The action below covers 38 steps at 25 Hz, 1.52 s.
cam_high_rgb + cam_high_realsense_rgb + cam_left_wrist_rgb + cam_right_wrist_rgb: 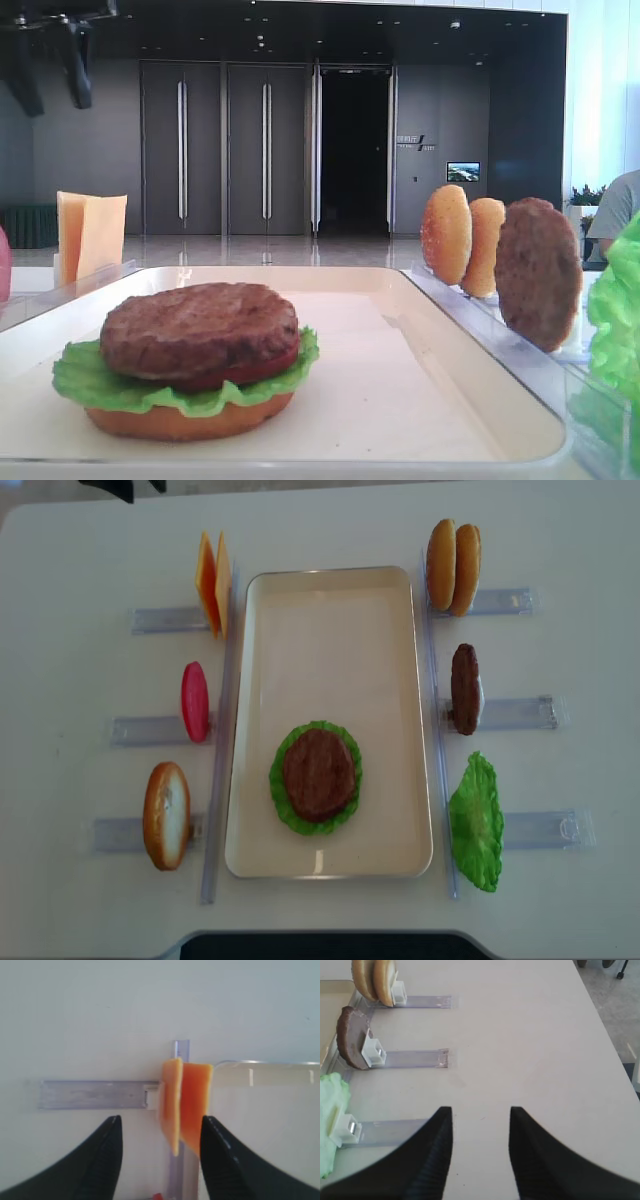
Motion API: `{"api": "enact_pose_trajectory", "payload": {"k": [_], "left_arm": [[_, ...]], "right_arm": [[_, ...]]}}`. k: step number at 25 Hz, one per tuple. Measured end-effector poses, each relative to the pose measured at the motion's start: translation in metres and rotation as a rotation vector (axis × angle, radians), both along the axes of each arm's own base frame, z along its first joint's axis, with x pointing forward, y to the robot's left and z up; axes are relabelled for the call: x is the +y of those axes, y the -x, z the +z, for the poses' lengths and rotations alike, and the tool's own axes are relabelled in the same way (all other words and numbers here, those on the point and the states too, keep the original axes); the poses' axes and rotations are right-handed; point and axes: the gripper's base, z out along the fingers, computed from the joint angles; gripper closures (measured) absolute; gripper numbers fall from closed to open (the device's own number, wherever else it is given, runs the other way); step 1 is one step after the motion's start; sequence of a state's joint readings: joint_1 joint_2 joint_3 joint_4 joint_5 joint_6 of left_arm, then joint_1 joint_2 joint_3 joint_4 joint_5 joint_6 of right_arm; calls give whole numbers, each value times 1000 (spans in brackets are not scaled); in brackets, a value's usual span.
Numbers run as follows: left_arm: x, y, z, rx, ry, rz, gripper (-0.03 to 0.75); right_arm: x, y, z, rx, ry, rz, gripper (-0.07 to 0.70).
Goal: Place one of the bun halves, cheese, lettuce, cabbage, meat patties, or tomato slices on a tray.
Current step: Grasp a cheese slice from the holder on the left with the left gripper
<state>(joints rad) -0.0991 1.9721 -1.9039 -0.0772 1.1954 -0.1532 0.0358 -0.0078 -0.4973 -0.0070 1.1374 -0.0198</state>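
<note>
While the stack on the tray (330, 595) already reads bun half (190, 420), lettuce (85, 380), a red tomato slice (255, 370) and meat patty (318, 773) on top, I'd judge cheese is next and a top bun after that.

Left claw (159, 1152): jaws wide, still high up and short of the two upright cheese slices (182, 1102), no contact visible, nothing held. Cheese sits ahead of and below the jaws, in its clear rack (95, 1094), tray corner just beyond the right-hand jaw.

Right claw (480, 1152): open, empty, over bare tabletop (530, 1035); spare patty (351, 1037), buns (375, 980) and loose lettuce (330, 1120) ahead and to its left.

Views: only the low exterior view shows the stack's layers; the top-down one shows just patty over lettuce. Top-down alone gives the full rack layout. Neither shows the claws clearly; only the wrist cameras do.
</note>
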Motion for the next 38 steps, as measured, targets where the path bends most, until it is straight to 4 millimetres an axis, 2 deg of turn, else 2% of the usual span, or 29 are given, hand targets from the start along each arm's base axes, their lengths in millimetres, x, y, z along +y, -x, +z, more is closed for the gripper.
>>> {"api": "enact_pose_trajectory", "payload": {"k": [4, 7, 9, 19, 38], "left_arm": [[-39, 2, -11, 30, 7, -59, 327], [-60, 3, -19, 50, 6, -98, 327], [-66, 3, -23, 61, 10, -96, 327], [-59, 1, -31, 88, -76, -47, 327], [-65, -13, -79, 182, -69, -46, 327]], "right_arm": [[0, 0, 0, 0, 0, 0, 338], [0, 0, 0, 0, 0, 0, 338], [0, 0, 0, 0, 0, 0, 338], [0, 0, 0, 0, 0, 0, 338], [0, 0, 0, 0, 0, 0, 338]]}}
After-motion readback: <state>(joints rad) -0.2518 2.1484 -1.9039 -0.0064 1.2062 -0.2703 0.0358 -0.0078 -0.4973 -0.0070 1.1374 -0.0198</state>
